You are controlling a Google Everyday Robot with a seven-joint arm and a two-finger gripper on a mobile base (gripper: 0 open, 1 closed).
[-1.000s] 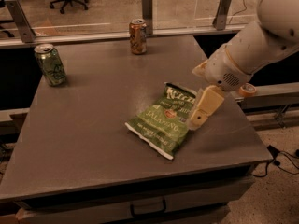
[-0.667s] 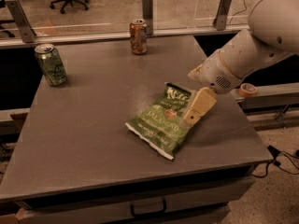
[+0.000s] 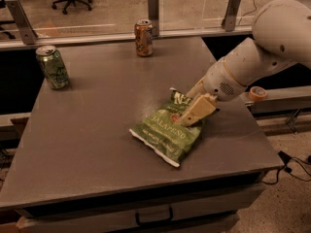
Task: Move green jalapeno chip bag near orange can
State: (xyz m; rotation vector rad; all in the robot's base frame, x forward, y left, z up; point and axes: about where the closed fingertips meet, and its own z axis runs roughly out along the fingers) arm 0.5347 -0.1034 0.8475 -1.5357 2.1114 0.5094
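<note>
The green jalapeno chip bag (image 3: 167, 130) lies flat on the grey table (image 3: 97, 130), right of centre, its white sealed edge toward the front. The orange can (image 3: 143, 38) stands upright at the table's far edge, well behind the bag. My gripper (image 3: 190, 116) reaches in from the right on a white arm and sits low over the bag's upper right part, its tan fingers (image 3: 197, 111) pointing down-left onto the bag.
A green can (image 3: 52, 67) with a silver top stands at the table's far left. Glass panels on metal posts (image 3: 153, 6) run behind the table. A roll of tape (image 3: 257, 93) sits on a ledge at the right. A drawer handle (image 3: 153, 216) is below the front edge.
My gripper has moved left and down, from beside the bag's right edge to over the bag's upper part. The bag and both cans have stayed put.
</note>
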